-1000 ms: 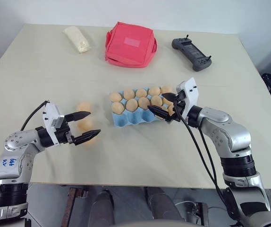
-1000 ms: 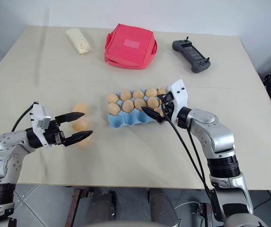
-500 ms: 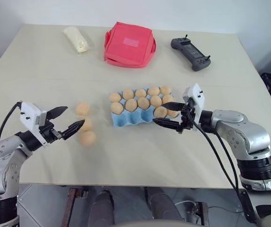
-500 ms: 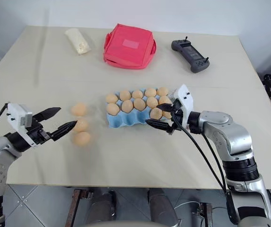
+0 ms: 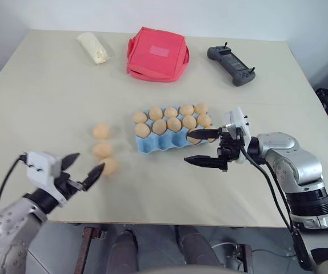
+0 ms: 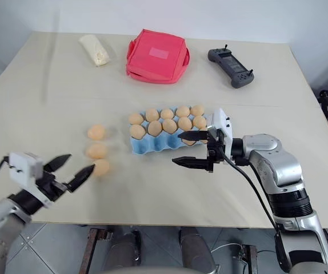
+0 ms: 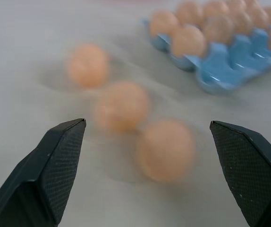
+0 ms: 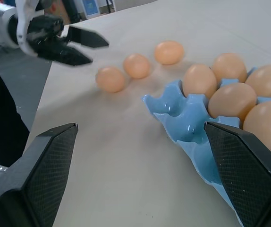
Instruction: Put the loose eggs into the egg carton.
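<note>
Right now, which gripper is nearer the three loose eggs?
Left. The left gripper sits just beside the nearest of the loose eggs, fingers open toward them. The right gripper is past the carton, at its front right corner, open and empty.

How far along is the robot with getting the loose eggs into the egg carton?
Partly done: the blue egg carton already holds eggs in its back two rows, while three front cups are bare. Nothing is in hand; the left hand and right hand are both open and empty. Three loose eggs lie on the table left of the carton, by the left hand.
</note>
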Robot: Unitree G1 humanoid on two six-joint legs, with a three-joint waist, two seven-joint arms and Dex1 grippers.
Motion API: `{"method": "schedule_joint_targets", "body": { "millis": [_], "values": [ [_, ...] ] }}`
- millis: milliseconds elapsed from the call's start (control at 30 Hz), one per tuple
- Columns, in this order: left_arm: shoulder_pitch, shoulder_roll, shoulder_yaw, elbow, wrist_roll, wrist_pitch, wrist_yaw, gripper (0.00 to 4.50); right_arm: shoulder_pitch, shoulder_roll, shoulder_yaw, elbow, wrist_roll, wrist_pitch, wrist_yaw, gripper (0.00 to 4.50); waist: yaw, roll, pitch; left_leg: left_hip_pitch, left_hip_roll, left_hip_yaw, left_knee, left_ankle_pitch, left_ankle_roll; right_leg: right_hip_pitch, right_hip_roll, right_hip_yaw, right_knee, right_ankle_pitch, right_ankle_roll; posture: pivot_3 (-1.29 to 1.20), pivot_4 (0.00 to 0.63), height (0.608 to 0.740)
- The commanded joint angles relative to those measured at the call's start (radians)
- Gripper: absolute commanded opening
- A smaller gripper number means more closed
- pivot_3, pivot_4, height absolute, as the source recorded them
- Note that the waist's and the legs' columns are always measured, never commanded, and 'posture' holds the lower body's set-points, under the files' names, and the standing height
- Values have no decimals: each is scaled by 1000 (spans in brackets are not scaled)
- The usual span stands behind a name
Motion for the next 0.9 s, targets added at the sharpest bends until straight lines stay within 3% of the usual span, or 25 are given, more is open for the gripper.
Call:
{"method": "schedule_joint_targets", "body": {
  "millis": [33, 100, 800, 900],
  "values": [
    [-3, -9, -33, -68, -7, 59, 77, 4500, -24, -7, 4, -8, -3, -13, 19, 4481, 0, 0, 0, 0, 0, 0, 0, 0, 0, 0, 0, 0, 0, -1, -2, 0, 150, 740],
    [-8, -10, -55, -71, -9, 87, 100, 4500, -27, -9, 6, -8, -7, -11, 19, 4481, 0, 0, 0, 0, 0, 0, 1, 0, 0, 0, 0, 1, 0, -7, -13, 0, 150, 740],
    [-173, 24, -245, 127, 105, 76, 59, 4500, 29, -37, -29, -87, -2, 22, -45, 4481, 1, 0, 0, 0, -1, 2, 2, 0, 0, 1, 0, 2, 0, -6, -12, 0, 150, 740],
    [-176, 40, -261, 129, 110, 95, 48, 3955, 30, -38, -33, -88, -2, 20, -56, 4500, 1, 0, 0, 0, -1, 2, 2, 0, 0, 0, 0, 2, 0, -6, -12, 0, 150, 740]
  ]
}}
